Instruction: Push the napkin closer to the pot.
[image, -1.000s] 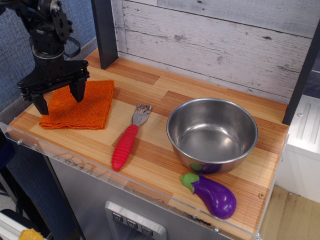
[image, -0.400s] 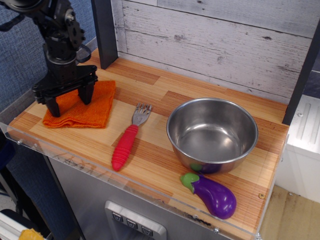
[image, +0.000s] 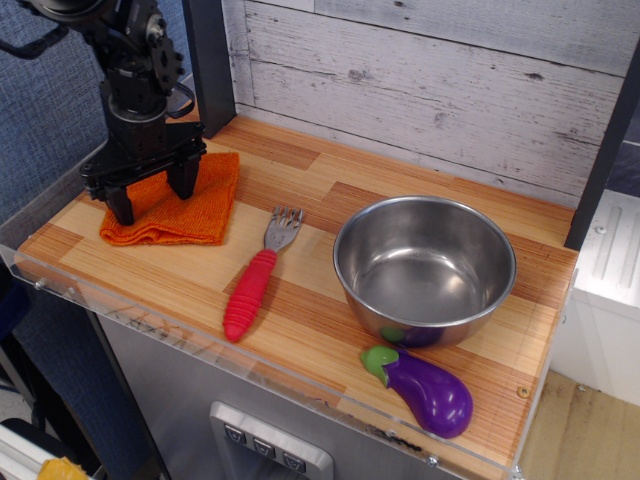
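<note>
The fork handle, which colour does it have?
The fork handle is red and ribbed; it shows clearly in the observation.image view.

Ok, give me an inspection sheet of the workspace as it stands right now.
Surface: wooden counter, clear plastic lip along its front edge.
Napkin: orange, at the left end, under the gripper, well apart from the pot.
Pot: steel, upright, empty, right of centre.
Clutter: fork with a red handle lying between napkin and pot; purple eggplant in front of the pot.
Gripper: open, fingers pointing down onto the napkin; contact cannot be told.
Cables: a dark cable loops beside the arm's wrist.
Surroundings: plank wall behind, dark post at the back left, white unit to the right.
</note>
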